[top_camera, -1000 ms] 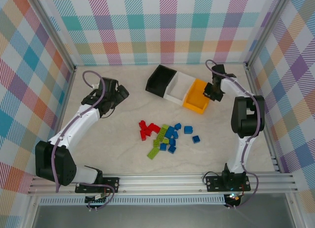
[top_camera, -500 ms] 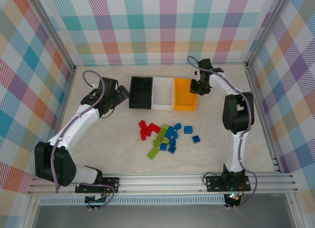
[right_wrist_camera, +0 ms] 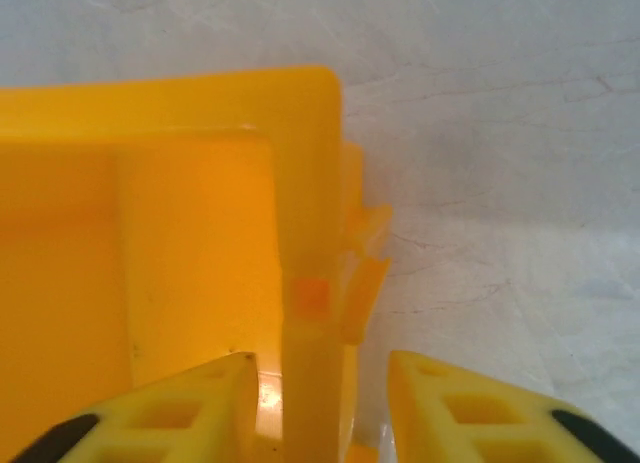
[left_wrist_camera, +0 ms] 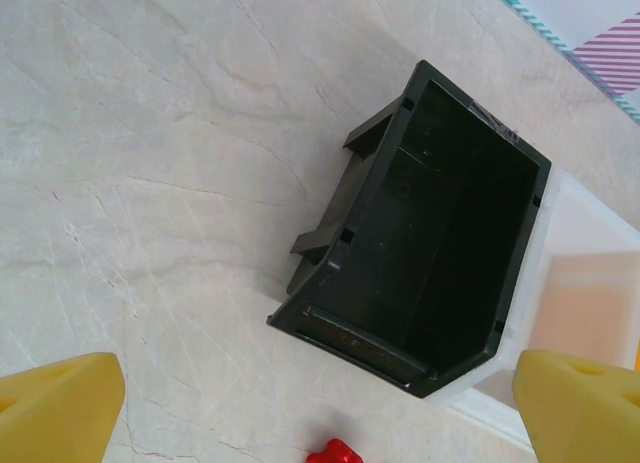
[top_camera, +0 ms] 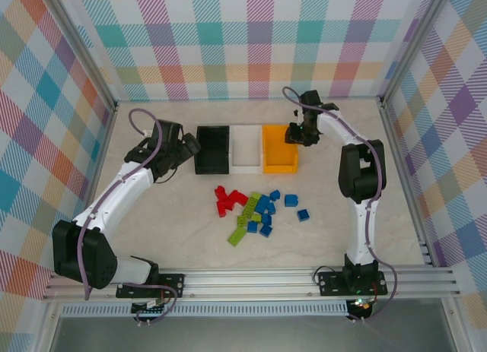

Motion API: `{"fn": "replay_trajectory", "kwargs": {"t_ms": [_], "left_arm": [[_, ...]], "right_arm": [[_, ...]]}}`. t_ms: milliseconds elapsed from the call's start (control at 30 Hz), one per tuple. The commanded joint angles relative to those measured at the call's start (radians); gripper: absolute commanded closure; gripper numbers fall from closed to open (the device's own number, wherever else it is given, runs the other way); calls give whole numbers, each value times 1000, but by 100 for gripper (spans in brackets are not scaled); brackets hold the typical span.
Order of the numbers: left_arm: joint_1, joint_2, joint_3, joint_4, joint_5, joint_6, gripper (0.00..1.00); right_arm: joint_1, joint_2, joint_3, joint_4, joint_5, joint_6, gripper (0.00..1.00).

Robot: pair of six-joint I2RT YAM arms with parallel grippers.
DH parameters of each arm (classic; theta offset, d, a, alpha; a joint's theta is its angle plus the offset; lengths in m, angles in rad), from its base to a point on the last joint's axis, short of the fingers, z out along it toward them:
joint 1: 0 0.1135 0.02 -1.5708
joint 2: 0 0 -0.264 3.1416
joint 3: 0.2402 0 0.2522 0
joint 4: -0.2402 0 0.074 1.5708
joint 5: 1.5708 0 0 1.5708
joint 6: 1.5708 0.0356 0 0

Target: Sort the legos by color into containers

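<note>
1. The right claw sits astride the far right wall of the orange bin, one finger inside and one outside. Its jaws are parted a little wider than the wall, with a thin gap showing on each side, so it does not look clamped.
2. The left claw hangs just left of the black bin, spread wide and holding nothing.
3. The three bins stand in a row at the far middle of the desk: black on the left, the white bin in the middle, and orange on the right, with their walls touching. I see no bricks in any of them.
4. The legos lie in a loose heap near of the bins: reds on the left, greens in the middle running nearward, and blues on the right. Two blue bricks sit apart to the right.
5. Sorting looks not yet begun.
6. The bricks are likely light, stiff and smooth-sided. A pinch across two flat opposite faces, low on the body, should hold better than one over the studs.
7. The heap is tight, so a brick's neighbours may get nudged. The two separate blue bricks and the outer reds look easiest to take first.
8. The bins seem light and thin-walled, and probably slide easily if bumped.
</note>
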Motion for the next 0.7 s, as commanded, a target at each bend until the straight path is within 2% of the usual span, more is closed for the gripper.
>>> {"fn": "replay_trajectory", "kwargs": {"t_ms": [0, 100, 167, 267, 333, 367, 433, 467, 533, 667], "left_arm": [[-10, -17, 15, -31, 5, 23, 0], [-17, -24, 10, -36, 12, 23, 0], [-35, -44, 3, -40, -4, 25, 0], [-117, -105, -34, -9, -140, 27, 0], [-183, -162, -79, 26, -243, 37, 0], [-206, -188, -90, 21, -264, 33, 0], [-211, -204, -65, -90, -278, -26, 0], [-211, -198, -41, -149, -280, -50, 0], [-211, -197, -41, -161, -239, -53, 0], [-211, -240, -137, -58, -126, -56, 0]], "right_arm": [[-7, -29, 38, 6, -26, 22, 45], [-1, -95, 14, 27, -14, 37, 37], [9, -186, -71, 70, -7, 71, 32], [30, -345, -267, 149, 10, 152, 21], [51, -445, -403, 178, 43, 212, 19], [67, -494, -478, 193, 57, 238, 18], [101, -574, -601, 187, 108, 281, 18], [120, -616, -667, 183, 123, 300, 18], [153, -694, -783, 174, 141, 329, 18], [225, -844, -973, 130, 177, 354, 19]]}}
